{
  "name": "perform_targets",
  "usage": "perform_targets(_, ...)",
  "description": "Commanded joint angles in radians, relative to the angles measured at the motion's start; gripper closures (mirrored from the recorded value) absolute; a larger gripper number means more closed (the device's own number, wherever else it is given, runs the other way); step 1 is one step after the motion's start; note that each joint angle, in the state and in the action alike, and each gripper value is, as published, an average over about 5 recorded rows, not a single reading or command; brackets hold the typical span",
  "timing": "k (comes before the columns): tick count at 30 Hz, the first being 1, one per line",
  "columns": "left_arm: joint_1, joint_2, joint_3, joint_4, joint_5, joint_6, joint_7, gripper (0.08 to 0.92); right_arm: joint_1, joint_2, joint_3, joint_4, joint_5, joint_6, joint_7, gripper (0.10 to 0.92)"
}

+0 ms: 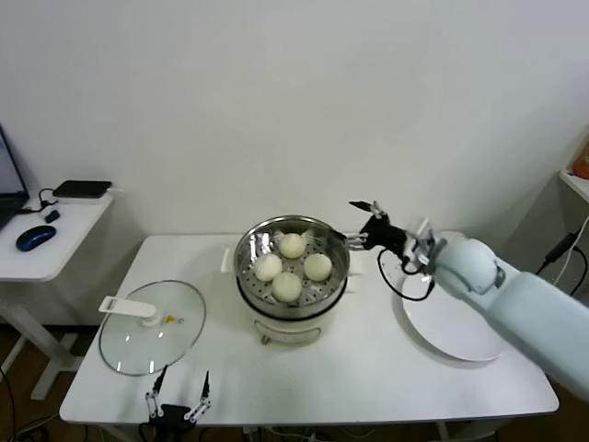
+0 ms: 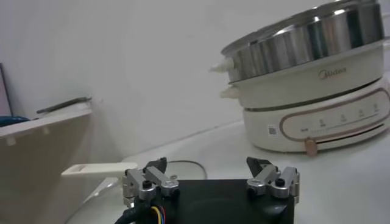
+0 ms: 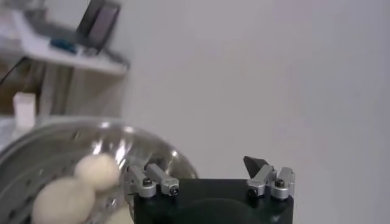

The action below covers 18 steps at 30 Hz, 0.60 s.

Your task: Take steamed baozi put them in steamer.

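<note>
Four steamed baozi (image 1: 292,264) sat inside the steamer (image 1: 247,273) at the table's (image 1: 368,368) middle. The right gripper (image 1: 363,224) hung just right of its rim, fingers apart and empty. The left gripper (image 1: 180,394) waited at the near edge, fingers apart.

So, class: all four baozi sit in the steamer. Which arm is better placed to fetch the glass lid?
Probably left. The left gripper, open, is at the table's front edge just before the glass lid. The right gripper, open, hangs beyond the steamer holding the baozi.
</note>
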Motion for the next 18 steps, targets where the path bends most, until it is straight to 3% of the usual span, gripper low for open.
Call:
perform_targets(1,0.000,-0.003,0.002,0.006,-0.005,-0.010,-0.004,0.177,-1.137,0.243,0.919,0.167,-0.170,0.359,0.115,0.203)
perform_targets(9,-0.001,-0.008,0.018,0.015,0.006,-0.019,-0.008,0.177,-1.302,0.504,0.958,0.097,-0.288,0.690,0.099,0.203)
perform_targets(18,0.014,-0.007,0.015,0.003,0.005,-0.029,-0.013,0.177,-1.401,0.614,0.892,0.084,-0.312,0.809,0.137,0.203)
